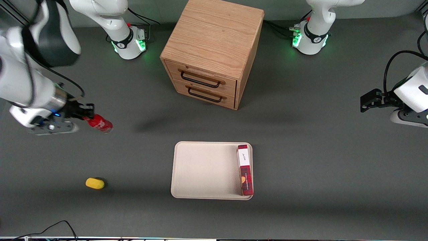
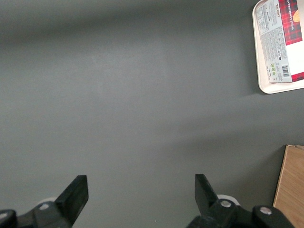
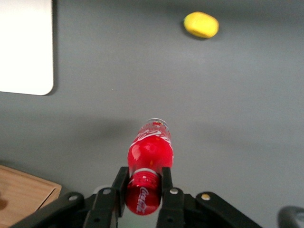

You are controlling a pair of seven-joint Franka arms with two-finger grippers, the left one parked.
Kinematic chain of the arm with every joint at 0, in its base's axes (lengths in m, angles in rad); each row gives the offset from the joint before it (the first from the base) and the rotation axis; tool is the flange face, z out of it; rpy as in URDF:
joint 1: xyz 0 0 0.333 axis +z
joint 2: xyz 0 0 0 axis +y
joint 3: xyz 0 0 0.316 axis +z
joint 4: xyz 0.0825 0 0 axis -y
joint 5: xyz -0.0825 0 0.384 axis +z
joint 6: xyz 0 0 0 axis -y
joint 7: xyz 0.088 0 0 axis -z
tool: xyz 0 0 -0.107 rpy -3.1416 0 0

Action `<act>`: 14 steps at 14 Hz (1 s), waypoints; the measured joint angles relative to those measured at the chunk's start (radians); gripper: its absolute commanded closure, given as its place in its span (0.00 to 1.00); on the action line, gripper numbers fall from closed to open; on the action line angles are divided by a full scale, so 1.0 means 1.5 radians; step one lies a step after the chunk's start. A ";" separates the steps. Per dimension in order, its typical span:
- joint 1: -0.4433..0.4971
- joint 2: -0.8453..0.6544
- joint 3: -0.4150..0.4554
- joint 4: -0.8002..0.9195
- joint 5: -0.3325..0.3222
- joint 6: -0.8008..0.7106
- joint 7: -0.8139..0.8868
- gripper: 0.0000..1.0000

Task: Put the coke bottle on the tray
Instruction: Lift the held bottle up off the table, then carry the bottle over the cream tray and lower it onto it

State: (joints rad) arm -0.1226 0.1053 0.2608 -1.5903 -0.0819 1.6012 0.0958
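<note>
My right gripper (image 1: 87, 116) is shut on the coke bottle (image 1: 99, 123), a small red bottle with white lettering, held by its cap end and raised above the table toward the working arm's end. In the right wrist view the gripper (image 3: 143, 178) clamps the bottle (image 3: 150, 154) at the neck, both fingers (image 3: 120, 183) pressing on the cap, clear base pointing away. The tray (image 1: 204, 169), large, flat and beige, lies on the table in front of the wooden drawer cabinet, well apart from the gripper. One corner of it shows in the right wrist view (image 3: 26, 47).
A long red plaid box (image 1: 244, 169) lies in the tray along its edge toward the parked arm. A small yellow oval object (image 1: 95, 183) lies on the table nearer the front camera than the gripper. A wooden two-drawer cabinet (image 1: 214, 50) stands farther back.
</note>
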 measured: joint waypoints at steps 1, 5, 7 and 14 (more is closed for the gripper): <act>-0.002 0.001 0.000 0.045 0.008 -0.039 -0.001 1.00; -0.002 0.025 0.000 0.170 0.022 -0.129 -0.002 1.00; 0.001 0.056 0.001 0.193 0.022 -0.129 -0.002 1.00; 0.144 0.232 0.004 0.251 0.021 0.028 0.122 1.00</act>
State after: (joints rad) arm 0.0928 0.4533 0.2668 -1.2137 -0.0503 1.6426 0.2791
